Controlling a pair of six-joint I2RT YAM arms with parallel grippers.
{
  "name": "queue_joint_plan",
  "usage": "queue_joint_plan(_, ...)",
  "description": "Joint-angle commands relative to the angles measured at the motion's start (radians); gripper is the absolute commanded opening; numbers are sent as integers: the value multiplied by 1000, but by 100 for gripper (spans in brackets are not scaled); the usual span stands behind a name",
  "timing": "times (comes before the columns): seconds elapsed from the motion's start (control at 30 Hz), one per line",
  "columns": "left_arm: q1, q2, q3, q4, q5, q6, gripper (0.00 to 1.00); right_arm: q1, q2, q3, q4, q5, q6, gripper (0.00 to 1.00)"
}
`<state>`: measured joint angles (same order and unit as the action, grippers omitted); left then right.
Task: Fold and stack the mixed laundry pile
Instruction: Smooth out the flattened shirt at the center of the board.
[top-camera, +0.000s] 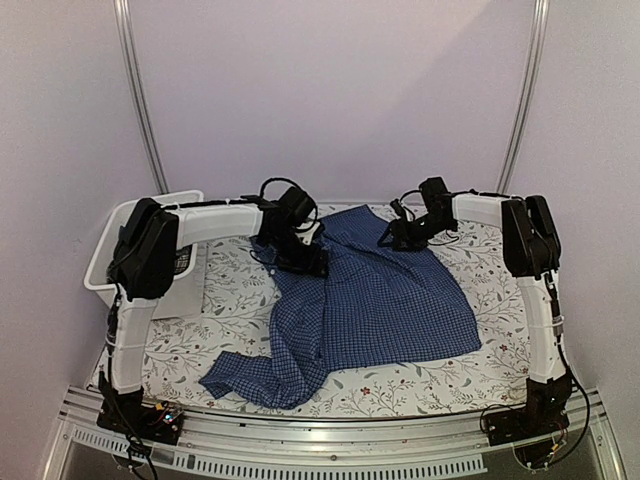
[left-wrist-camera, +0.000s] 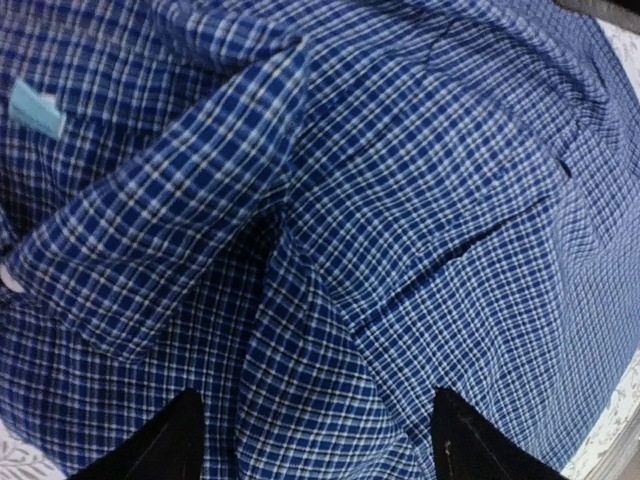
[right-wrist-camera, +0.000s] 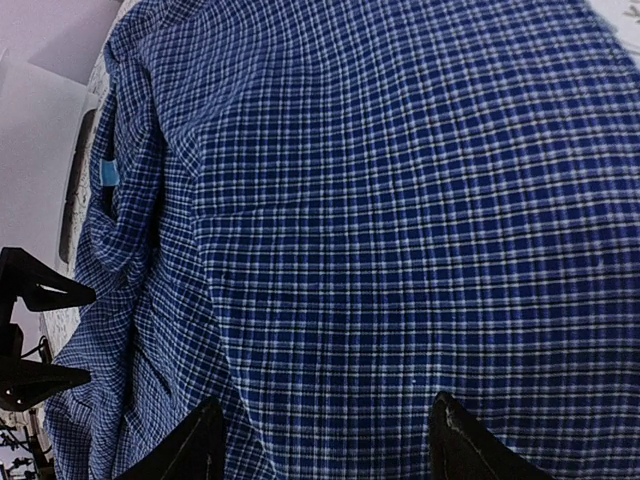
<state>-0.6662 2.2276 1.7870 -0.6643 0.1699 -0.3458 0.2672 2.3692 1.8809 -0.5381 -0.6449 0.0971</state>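
Note:
From the laundry pile only a blue-and-white check shirt (top-camera: 385, 300) is on the table. It lies spread on the floral tablecloth (top-camera: 235, 300), with one sleeve (top-camera: 255, 378) trailing toward the front left. My left gripper (top-camera: 305, 258) is down at the shirt's upper left edge. In the left wrist view it (left-wrist-camera: 320, 445) stands open, and a raised fold of the shirt (left-wrist-camera: 310, 380) runs between its fingers beside the collar and a light blue label (left-wrist-camera: 35, 108). My right gripper (top-camera: 395, 238) is at the shirt's far right edge, and it (right-wrist-camera: 325, 440) stands open just over flat cloth (right-wrist-camera: 400, 250).
A white plastic tub (top-camera: 130, 222) stands at the table's left side, partly behind my left arm. Black parts of the left gripper (right-wrist-camera: 30, 330) show at the left edge of the right wrist view. A metal rail (top-camera: 330, 440) runs along the near table edge.

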Motion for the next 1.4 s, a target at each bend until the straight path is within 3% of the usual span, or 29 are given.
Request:
queue_joint_plan(0.0,8,56,20,-61,48,21,63,7,63,20,19,23,10,67)
queue_joint_plan(0.1,15,18,-43,-58,69,36,42,8,87,-10,-3,71,10,64)
queue_joint_plan(0.23,64,-191,-227,-21,15,-13,1,5,54,-123,-24,169,24,58)
queue_joint_plan(0.4,159,-441,-529,-40,-64,-105,0,-43,-99,-411,-12,280,124,57)
queue_joint_plan(0.6,190,-518,-780,-98,-38,-195,0,-49,-370,-808,16,274,246,57)
queue_joint_plan(0.7,190,-537,-830,-94,-57,-242,2,-49,-494,-961,25,263,314,58)
queue_joint_plan(0.83,187,-574,-792,-84,-88,-251,23,-53,-643,-1016,32,291,352,61)
queue_joint_plan(0.97,177,-615,-657,-99,-154,-211,53,-84,-643,-883,10,315,319,66)
queue_joint_plan(1.0,169,-621,-629,-75,-140,-189,56,-86,-627,-835,1,322,300,68)
queue_joint_plan(1.13,119,-562,-504,17,-105,-81,64,-88,-568,-646,-33,348,220,73)
queue_joint_plan(1.37,-13,-213,-146,-66,-168,20,77,-90,-413,-504,-70,281,153,70)
